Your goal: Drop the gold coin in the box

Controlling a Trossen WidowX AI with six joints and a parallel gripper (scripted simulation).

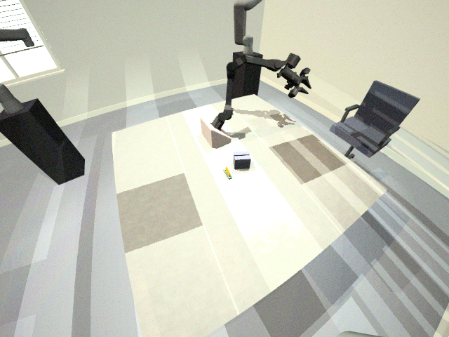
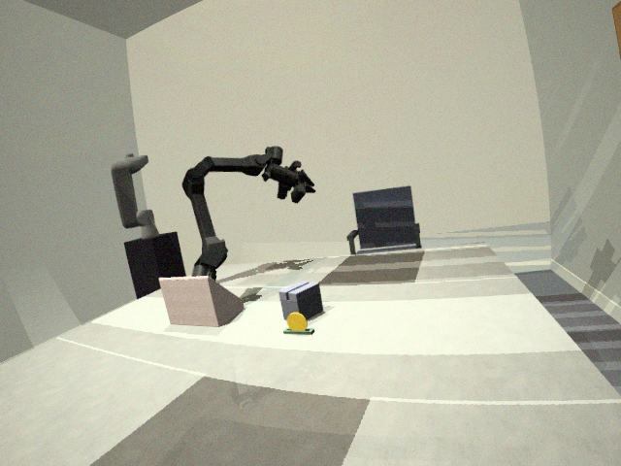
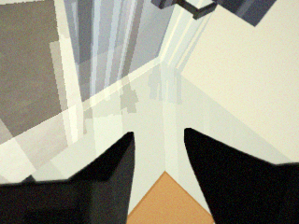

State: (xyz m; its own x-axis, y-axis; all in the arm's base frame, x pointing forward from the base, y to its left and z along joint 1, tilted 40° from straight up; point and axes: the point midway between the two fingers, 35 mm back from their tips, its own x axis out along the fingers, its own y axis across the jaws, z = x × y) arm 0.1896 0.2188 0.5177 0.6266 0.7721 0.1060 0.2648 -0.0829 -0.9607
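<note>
Still on approach, nothing picked. Gripper [image 2: 306,189] hangs high and well off to the side of the grey box [image 2: 301,299], fingers partly apart and empty. Gold coin [image 2: 297,321] stands in its green holder [image 2: 299,331] just beside the box. Next I need to descend and straddle the coin's faces.

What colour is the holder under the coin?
Dark green; the holder shows best in the exterior view, beneath the gold coin.
</note>
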